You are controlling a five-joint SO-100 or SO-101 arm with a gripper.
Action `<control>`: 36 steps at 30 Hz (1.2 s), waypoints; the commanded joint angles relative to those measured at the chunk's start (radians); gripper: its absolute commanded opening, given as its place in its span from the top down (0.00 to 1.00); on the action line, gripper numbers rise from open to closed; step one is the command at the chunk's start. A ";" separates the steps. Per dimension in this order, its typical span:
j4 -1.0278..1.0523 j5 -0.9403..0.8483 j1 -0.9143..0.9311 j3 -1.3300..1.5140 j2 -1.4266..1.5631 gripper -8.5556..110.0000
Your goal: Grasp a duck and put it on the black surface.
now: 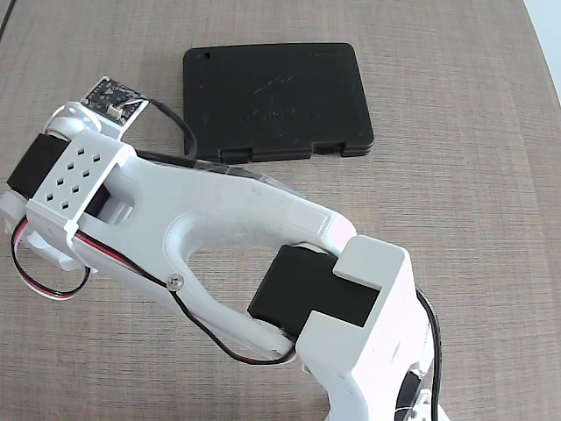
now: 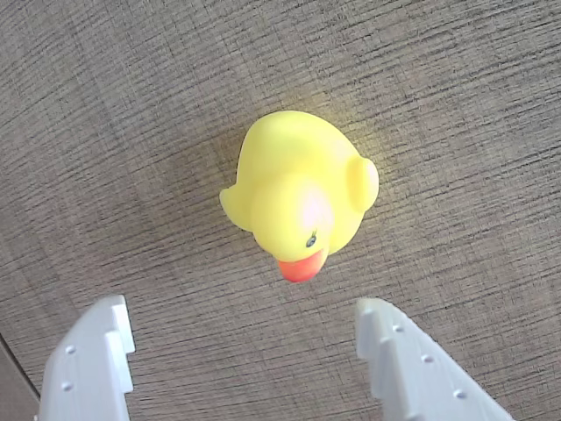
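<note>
Wrist view: hand wide open and empty above the rubber duck, which sits upright on the wood-grain surface. Advance until both fingers flank the body, then close. Black slab lies apart.

Bare tabletop all around duck

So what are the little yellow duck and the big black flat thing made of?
The small yellow duck with the orange beak looks like soft rubber or vinyl: smooth, rounded, with a gentle sheen. The flat black rectangular slab looks like hard matte plastic: dull, with faint embossed marks and moulded notches. The open white end effector fingers look like plastic.
</note>
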 commanded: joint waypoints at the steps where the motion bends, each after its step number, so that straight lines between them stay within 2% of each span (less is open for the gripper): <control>1: -0.006 0.002 -0.014 -0.061 -0.026 0.71; 8: -0.005 -0.005 -0.002 -0.143 -0.097 0.71; 27: -0.005 -0.008 0.089 -0.147 -0.137 0.72; 36: -0.005 -0.008 0.080 -0.152 -0.129 0.86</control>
